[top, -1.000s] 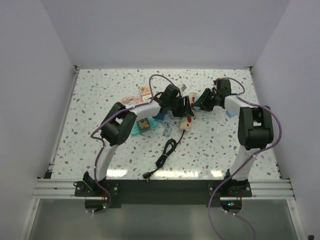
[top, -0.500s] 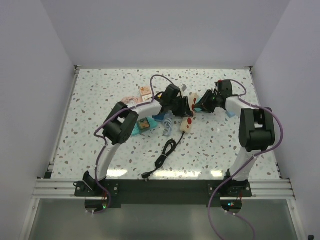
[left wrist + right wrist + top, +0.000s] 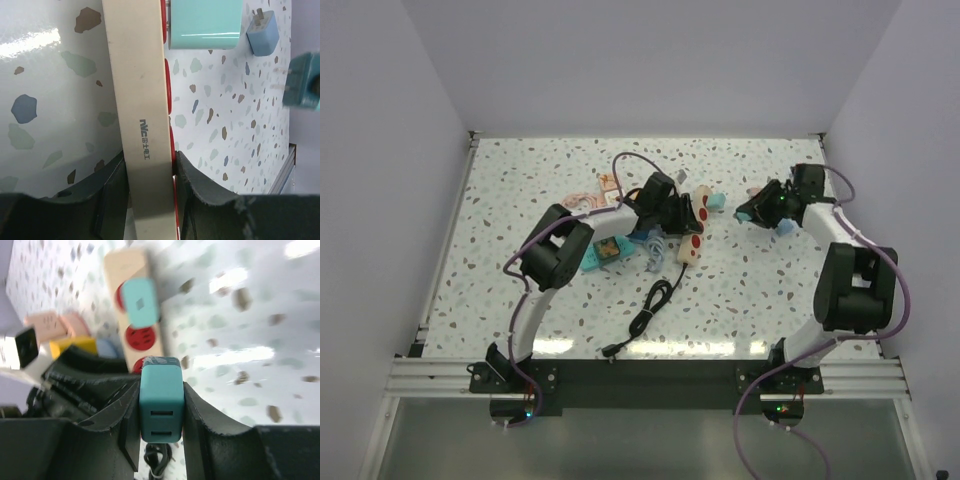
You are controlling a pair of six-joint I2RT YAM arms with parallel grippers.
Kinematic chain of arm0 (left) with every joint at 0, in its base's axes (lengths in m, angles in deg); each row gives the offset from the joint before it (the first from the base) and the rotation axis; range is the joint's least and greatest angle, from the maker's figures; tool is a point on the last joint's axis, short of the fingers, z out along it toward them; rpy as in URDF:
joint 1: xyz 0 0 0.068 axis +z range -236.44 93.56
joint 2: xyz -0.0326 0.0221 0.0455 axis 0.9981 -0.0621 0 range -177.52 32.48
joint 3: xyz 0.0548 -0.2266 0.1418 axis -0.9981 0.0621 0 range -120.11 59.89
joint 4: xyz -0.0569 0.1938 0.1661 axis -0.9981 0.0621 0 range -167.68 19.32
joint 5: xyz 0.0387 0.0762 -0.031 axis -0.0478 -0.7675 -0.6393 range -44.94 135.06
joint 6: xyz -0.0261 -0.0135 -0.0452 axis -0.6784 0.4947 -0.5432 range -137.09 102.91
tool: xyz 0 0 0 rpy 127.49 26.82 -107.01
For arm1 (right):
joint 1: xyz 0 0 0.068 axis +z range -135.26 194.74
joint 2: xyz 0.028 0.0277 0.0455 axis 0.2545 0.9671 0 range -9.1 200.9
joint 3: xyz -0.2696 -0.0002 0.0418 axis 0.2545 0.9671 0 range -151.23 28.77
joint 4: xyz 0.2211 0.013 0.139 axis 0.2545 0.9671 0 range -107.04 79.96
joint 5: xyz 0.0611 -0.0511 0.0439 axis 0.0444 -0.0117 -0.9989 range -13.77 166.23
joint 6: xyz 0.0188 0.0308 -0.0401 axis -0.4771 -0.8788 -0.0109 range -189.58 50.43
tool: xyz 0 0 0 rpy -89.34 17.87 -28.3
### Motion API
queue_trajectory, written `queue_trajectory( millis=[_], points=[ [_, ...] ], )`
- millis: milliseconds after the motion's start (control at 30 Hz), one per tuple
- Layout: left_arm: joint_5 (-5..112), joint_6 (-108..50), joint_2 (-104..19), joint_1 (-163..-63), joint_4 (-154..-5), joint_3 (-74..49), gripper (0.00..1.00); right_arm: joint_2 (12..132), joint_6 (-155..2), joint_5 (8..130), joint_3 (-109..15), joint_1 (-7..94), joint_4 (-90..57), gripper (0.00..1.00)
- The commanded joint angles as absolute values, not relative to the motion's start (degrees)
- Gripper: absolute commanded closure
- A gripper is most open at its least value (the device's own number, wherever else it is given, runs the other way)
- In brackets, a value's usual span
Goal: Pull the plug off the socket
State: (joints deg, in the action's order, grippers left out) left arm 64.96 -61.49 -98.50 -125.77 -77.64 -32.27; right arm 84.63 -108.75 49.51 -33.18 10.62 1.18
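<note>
The socket is a long beige power strip [image 3: 694,232] with red outlets, also seen in the left wrist view [image 3: 142,125] and the right wrist view [image 3: 131,270]. My left gripper [image 3: 678,212] [image 3: 150,165] is shut on the strip's sides. A pale teal plug [image 3: 714,203] [image 3: 202,25] [image 3: 141,302] sits in the strip near its far end. My right gripper [image 3: 752,213] [image 3: 160,390] is shut on a darker teal plug [image 3: 160,400] with two USB ports. It holds this plug clear of the strip, to its right.
A thin black cord [image 3: 655,298] coils toward the near edge. Coloured blocks and cards [image 3: 610,250] lie left of the strip. A loose light blue adapter [image 3: 782,227] [image 3: 262,32] lies by the right arm.
My right gripper has moved right, away from the strip, with the dark teal plug in it; the plug now stands apart from the socket. The left gripper still holds the strip.
</note>
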Motion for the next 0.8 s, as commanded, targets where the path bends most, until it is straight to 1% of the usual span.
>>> queue_trajectory(
  millis=[0,67,167,200,233,267,300,367,533,600,700,767],
  points=[
    [63.9,-59.5,-97.3,-125.0,-75.6,-29.9,1.00,84.5,-113.2,56.8,-34.1,5.1,0.7,1.00],
    [64.8,-59.7,-97.2,-125.0,-76.4,-29.9,1.00,88.4,-113.2,60.0,-37.6,4.4,1.5,1.00],
    [66.1,-60.0,-96.7,-125.0,-76.8,-30.2,1.00,93.4,-114.6,59.7,-41.4,3.7,0.0,1.00],
    [66.4,-60.0,-96.5,-125.0,-76.8,-30.3,1.00,94.6,-114.8,59.9,-42.3,3.6,-0.1,0.98],
    [66.4,-60.0,-96.4,-125.0,-76.7,-30.3,1.00,96.5,-115.0,59.9,-43.2,3.6,-0.2,0.91],
    [66.7,-60.0,-96.1,-125.0,-76.8,-30.3,1.00,97.3,-115.2,60.1,-44.6,3.6,-0.1,0.72],
    [66.9,-59.9,-96.2,-124.9,-76.8,-30.5,1.00,97.9,-115.3,60.8,-45.1,3.7,0.3,0.62],
    [67.3,-59.7,-95.8,-124.9,-76.7,-30.4,1.00,98.6,-114.9,63.4,-46.3,3.5,1.5,0.48],
    [68.3,-58.9,-95.6,-124.9,-76.6,-30.5,1.00,95.1,-114.0,66.6,-45.7,2.9,3.5,0.27],
    [68.7,-58.4,-95.5,-124.9,-76.3,-30.6,1.00,92.1,-112.5,66.0,-45.3,2.9,4.1,0.23],
    [68.7,-57.6,-95.5,-124.9,-75.8,-30.6,1.00,88.5,-111.1,63.3,-43.7,3.4,3.2,0.23],
    [69.0,-57.3,-95.7,-124.9,-75.7,-30.9,1.00,88.8,-109.8,60.3,-43.1,4.9,2.1,0.23]
  ],
)
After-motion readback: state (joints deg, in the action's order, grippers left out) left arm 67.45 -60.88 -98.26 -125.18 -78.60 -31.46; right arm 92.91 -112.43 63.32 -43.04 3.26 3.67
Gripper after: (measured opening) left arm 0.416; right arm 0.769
